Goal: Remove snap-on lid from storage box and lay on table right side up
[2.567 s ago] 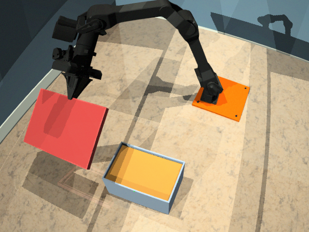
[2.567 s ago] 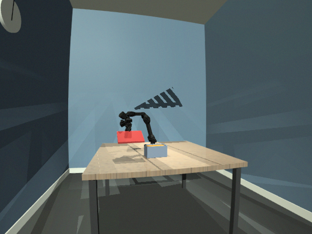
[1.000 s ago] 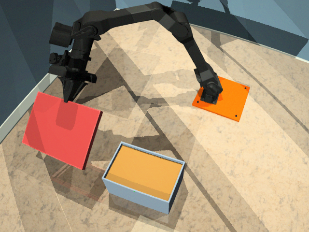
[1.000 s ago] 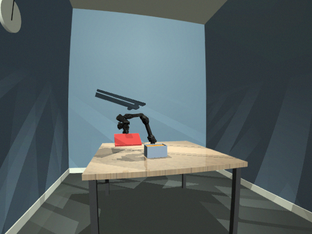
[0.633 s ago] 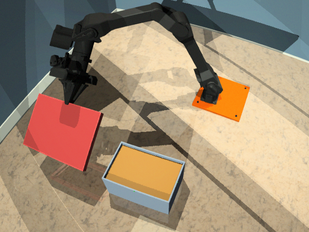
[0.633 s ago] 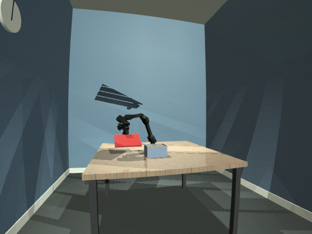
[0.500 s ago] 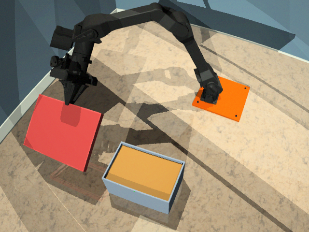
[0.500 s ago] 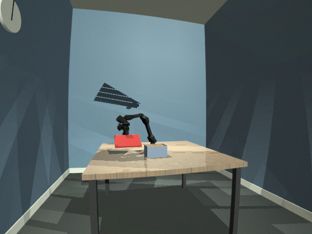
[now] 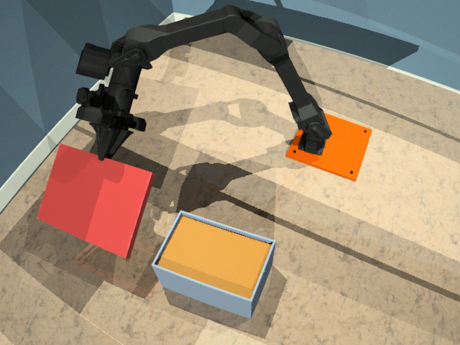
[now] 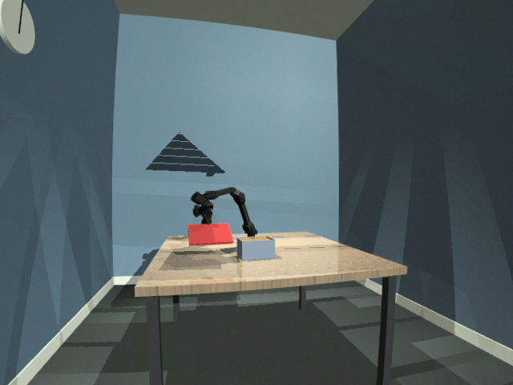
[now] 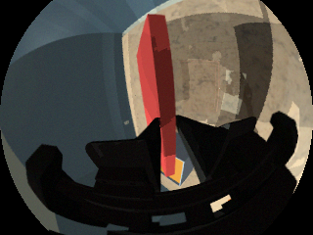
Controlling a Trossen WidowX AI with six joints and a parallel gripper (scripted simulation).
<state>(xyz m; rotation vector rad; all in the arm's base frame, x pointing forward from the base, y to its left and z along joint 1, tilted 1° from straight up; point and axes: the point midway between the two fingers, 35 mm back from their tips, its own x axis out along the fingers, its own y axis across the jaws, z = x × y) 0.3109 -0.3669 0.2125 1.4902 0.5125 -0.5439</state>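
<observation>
- From where I'm standing, the arm (image 9: 192, 32) (image 10: 241, 200) is charcoal black all over, with smooth, tapering links and chunky rounded joints.
- A stubby black housing (image 9: 93, 61) (image 10: 198, 198) juts out near the wrist.
- The gripper (image 9: 104, 157) (image 10: 206, 222) (image 11: 167, 119) is black too, its fingers wedge-shaped.
- Down at the foot, a flat, bright orange base plate (image 9: 346, 148), dotted with small dark spots near its corners.
</observation>
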